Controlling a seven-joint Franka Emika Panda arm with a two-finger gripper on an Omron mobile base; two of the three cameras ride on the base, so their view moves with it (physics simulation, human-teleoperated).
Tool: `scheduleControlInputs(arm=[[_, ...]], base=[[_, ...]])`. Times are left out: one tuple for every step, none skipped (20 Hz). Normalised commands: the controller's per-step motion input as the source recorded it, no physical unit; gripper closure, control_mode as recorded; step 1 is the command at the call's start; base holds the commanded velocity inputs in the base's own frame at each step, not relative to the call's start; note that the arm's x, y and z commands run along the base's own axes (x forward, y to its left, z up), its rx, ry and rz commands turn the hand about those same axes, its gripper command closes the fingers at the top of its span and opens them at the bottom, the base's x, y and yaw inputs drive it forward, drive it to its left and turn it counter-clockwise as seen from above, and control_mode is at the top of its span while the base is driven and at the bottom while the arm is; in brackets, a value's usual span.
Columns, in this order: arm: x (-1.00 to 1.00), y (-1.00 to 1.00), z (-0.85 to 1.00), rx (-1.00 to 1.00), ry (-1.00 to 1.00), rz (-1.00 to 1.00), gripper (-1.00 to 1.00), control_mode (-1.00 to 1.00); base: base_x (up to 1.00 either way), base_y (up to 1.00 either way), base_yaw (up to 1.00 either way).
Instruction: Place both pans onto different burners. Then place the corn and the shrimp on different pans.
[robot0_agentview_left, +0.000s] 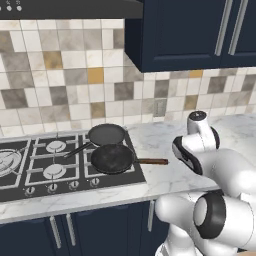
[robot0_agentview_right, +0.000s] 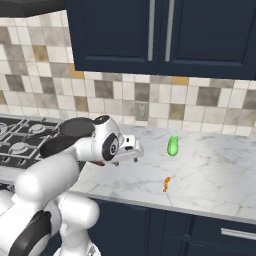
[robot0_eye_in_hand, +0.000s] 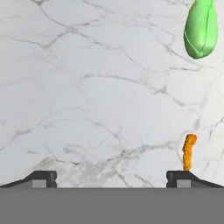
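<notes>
Tool (robot0_eye_in_hand: 112, 178) spread wide above the marble table (robot0_eye_in_hand: 87, 87), holding nothing; shrimp (robot0_eye_in_hand: 189, 151) sits just off one fingertip, corn (robot0_eye_in_hand: 201, 29) farther beyond it.

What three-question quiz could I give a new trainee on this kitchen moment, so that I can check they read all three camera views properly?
1. True or false: both pans already sit on the cooktop.
2. Multiple choice: the corn lies A) in a pan, B) on the marble counter, C) in the gripper.
3. Fill in: in the hand view, the small orange piece just above one fingertip is the ____.

Key: 1 true; 2 B; 3 shrimp. The gripper's jaws stand open and empty over the counter.
</notes>
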Motion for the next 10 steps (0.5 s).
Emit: scheduleControlInputs(arm=[[0.0,-0.73,0.0,0.1,0.0,-0.22,-1.0,-1.0],[0.0,-0.7,0.0,0.05,0.0,-0.23,-1.0,-1.0],[0.0,-0.65,0.0,0.03,0.0,-0.22,-1.0,-1.0],[0.0,-0.58,0.0,0.01,0.0,-0.21,-1.0,-1.0],[0.0,-0.51,0.0,0.01,0.0,-0.19,-1.0,-1.0],[0.0,-0.5,0.0,0.0,0.0,-0.18,-1.0,-1.0],[0.0,-0.51,0.0,0.0,0.0,-0.15,-1.0,-1.0],[0.0,-0.48,0.0,0.01,0.0,-0.13,-1.0,-1.0],[0.0,-0.44,-0.08,0.02,0.0,-0.1,-1.0,-1.0],[0.0,-0.43,-0.07,0.0,0.0,-0.09,-1.0,-1.0]], base=[[0.0,0.0,0.0],[0.0,0.0,0.0],[0.0,0.0,0.0],[0.0,0.0,0.0],[0.0,0.0,0.0],[0.0,0.0,0.0],[0.0,0.0,0.0],[0.0,0.0,0.0],[0.0,0.0,0.0],[0.0,0.0,0.0]])
